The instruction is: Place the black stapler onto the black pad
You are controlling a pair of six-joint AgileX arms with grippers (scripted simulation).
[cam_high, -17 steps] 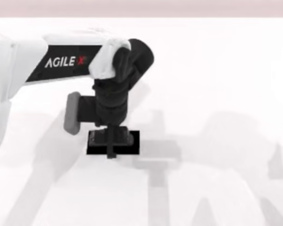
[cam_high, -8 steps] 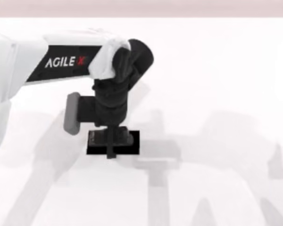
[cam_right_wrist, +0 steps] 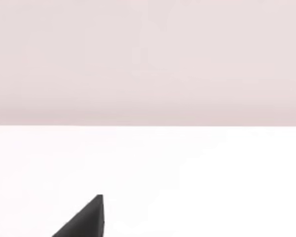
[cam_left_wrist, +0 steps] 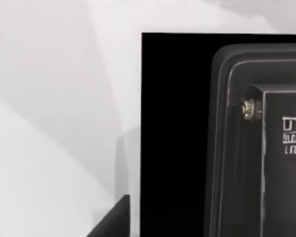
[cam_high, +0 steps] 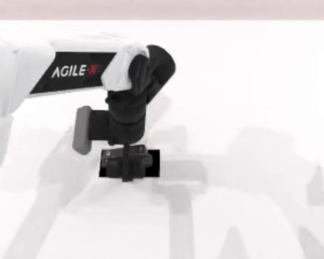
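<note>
From above, the left pincer (cam_high: pixel 127 171) straddles the small dark-grey bar-shaped stapler (cam_high: pixel 114 158) lying on the flat black rectangular pad (cam_high: pixel 154 162), left of the surface's middle; I cannot tell its grip. The left wrist view shows the stapler inside the pad's edge; lifting while clamped could drag it off. The right wrist view shows only bare surface (cam_right_wrist: pixel 197 177).

Black stapler (cam_left_wrist: pixel 259 148) on black pad (cam_left_wrist: pixel 175 133)

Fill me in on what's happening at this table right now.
The left arm reaches over the left half of the table, its end effector directly above the black stapler, which lies on the black pad. The left wrist view shows the stapler resting within the pad. From these views it is unclear whether the end effector grips the stapler or has let go. The right arm is out of the top view, parked; its wrist camera shows only bare table.
</note>
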